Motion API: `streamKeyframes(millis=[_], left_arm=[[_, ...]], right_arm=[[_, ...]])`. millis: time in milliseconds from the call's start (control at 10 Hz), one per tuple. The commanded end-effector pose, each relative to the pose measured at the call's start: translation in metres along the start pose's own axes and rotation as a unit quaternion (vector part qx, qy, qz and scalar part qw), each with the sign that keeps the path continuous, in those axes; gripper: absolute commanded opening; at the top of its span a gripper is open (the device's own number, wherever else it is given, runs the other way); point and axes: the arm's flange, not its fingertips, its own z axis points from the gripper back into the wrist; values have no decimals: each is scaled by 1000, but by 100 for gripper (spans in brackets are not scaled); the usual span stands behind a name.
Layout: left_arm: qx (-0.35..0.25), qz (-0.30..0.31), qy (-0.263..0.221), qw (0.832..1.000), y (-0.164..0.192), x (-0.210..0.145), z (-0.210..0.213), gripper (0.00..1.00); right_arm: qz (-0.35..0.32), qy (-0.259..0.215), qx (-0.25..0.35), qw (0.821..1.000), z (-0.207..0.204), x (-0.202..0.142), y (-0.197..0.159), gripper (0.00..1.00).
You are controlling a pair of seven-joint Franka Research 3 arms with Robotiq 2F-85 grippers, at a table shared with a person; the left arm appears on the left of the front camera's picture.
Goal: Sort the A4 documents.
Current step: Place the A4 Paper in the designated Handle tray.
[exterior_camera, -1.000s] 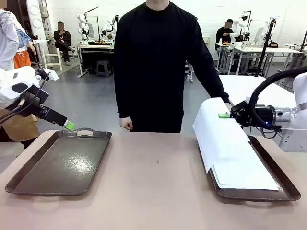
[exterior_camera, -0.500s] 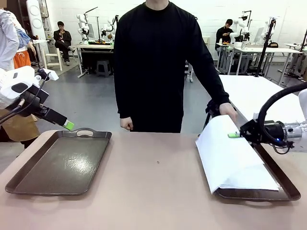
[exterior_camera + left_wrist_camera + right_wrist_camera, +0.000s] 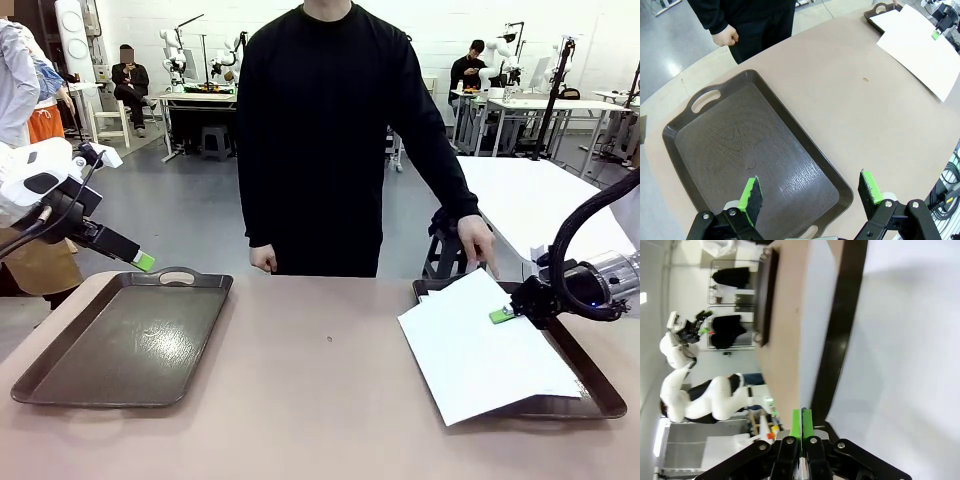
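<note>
Lowering the top A4 sheet (image 3: 480, 350): a second ago it arched high, now it lies nearly flat, skewed over the right tray (image 3: 590, 395) at four o'clock. My right gripper (image 3: 503, 315) apparently still pinches its edge. Left gripper (image 3: 810, 192) spread, empty, over left tray (image 3: 740, 145).

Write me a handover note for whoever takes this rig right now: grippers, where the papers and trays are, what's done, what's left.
Right gripper: shut, pinching the right edge of the top A4 sheet, which lies skewed over the right tray and overhangs its left rim onto the table.
Left gripper: open, holding nothing, hovering above the left tray.
Person's hand: above the right tray's far end, just beyond the sheet's far corner.
More sheets lie under the top one in the right tray.
Done: one sheet gripped.
Left: nothing is in the left tray yet; the sorting remains.
</note>
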Motion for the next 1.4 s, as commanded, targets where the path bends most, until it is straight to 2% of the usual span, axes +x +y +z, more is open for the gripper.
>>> streamKeyframes(millis=[0,300,1000,1300], left_arm=[[-5,1,-2,1000,2,-1,-1,100],[-5,1,-2,1000,2,-1,-1,100],[-5,1,-2,1000,2,-1,-1,100],[-5,1,-2,1000,2,-1,-1,100]], right_arm=[[29,-20,-56,998,6,1,4,1],[53,-47,-112,991,23,6,6,1],[11,-99,-133,986,55,4,-18,1],[4,-87,-132,987,53,4,-20,1]])
